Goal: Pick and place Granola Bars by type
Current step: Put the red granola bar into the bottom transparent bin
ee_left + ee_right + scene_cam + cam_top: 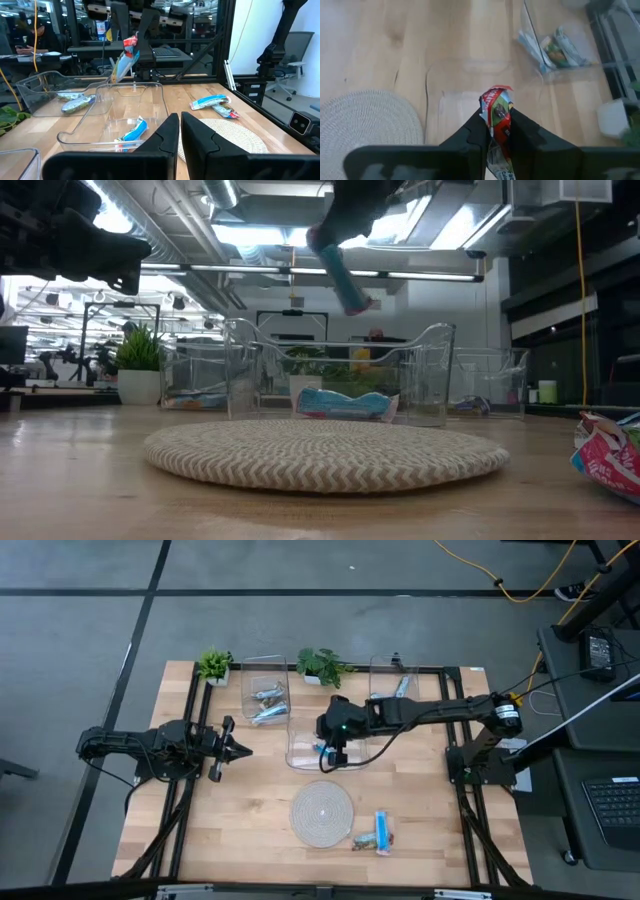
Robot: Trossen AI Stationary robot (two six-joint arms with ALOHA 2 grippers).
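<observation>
A round woven mat (322, 812) is seen in the lower centre of the high view, on a light wooden table (250, 830). Three clear plastic bins are lined up in the upper middle: one at upper left (264, 692), one at centre (307, 743), one at upper right (393, 677). Two small potted plants (214, 665) (322, 666) are placed along the upper edge, beside the bins.

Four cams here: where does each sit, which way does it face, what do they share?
High: overhead, straight down; both arms, woven mat.
Low: table height, level across mat toward bins; right tool hangs in from above.
Left wrist: past shut fingers toward middle bin.
Right wrist: down past fingers pinching a bar.
Shared: that bar, mat.
</observation>
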